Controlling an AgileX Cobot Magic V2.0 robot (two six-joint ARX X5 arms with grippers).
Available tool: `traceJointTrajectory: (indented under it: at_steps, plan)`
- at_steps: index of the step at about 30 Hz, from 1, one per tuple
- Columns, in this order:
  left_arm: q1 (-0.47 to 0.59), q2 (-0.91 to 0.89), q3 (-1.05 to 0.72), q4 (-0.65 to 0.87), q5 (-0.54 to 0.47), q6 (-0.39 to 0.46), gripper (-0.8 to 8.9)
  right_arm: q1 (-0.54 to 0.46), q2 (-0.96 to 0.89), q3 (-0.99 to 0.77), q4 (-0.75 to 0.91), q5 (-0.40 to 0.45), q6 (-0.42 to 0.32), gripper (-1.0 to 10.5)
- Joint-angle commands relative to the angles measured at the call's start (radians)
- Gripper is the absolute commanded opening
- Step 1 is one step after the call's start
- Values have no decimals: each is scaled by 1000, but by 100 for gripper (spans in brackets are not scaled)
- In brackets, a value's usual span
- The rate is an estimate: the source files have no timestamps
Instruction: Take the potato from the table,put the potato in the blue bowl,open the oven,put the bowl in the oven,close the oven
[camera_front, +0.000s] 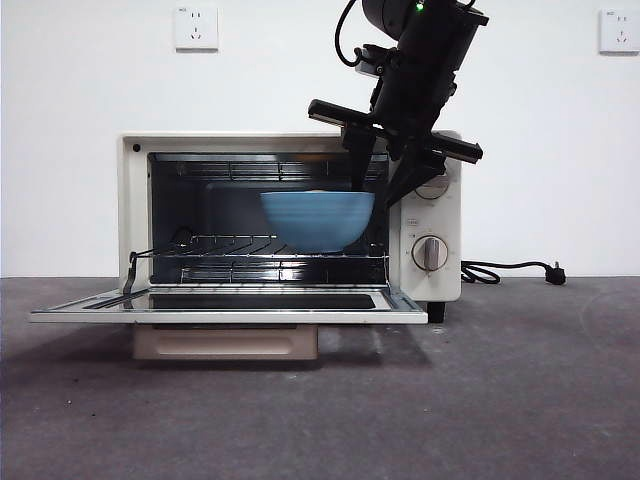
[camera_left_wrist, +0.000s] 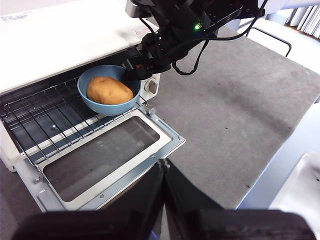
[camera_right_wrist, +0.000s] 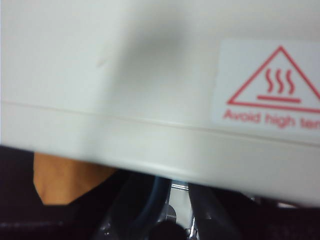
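- The potato (camera_left_wrist: 110, 90) lies in the blue bowl (camera_front: 317, 221), and the bowl sits on the wire rack (camera_left_wrist: 47, 117) inside the oven (camera_front: 135, 200), toward the knob side.
- My right hand (camera_front: 372, 182) reaches down into the oven mouth with its two jaws astride the bowl's rim, one inside and one outside, no longer gripping it as far as I can judge.
- My left hand (camera_left_wrist: 164, 167) waits back over the worktop (camera_left_wrist: 235, 110), jaws pressed together, holding nothing.
- The glass door (camera_front: 230, 303) hangs fully open.
- Step in hand: placing the bowl. Next I judge I must lift clear, then swing the door up.
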Motion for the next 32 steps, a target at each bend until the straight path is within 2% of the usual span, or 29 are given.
traceJointTrajectory:
  at_steps: [1,14,20,23,27,32]
  plan:
    - [-2,-3,1,3,-2,13,-8,-2,-11,0,18,13,5,168]
    - [-2,0,1,5,-6,24,-8,-2,-180,0,-138,8,-31,167]
    - [1,43,0,21,-7,26,-8,1,-286,0,-308,-116,-119,167]
    - [17,85,-5,60,-4,26,-8,18,-352,0,-400,-129,-179,167]
    - [80,149,-23,133,46,-11,-8,38,-457,0,-474,-130,-226,167]
    - [214,219,-98,212,159,-35,-8,45,-597,0,-514,-147,-235,167]
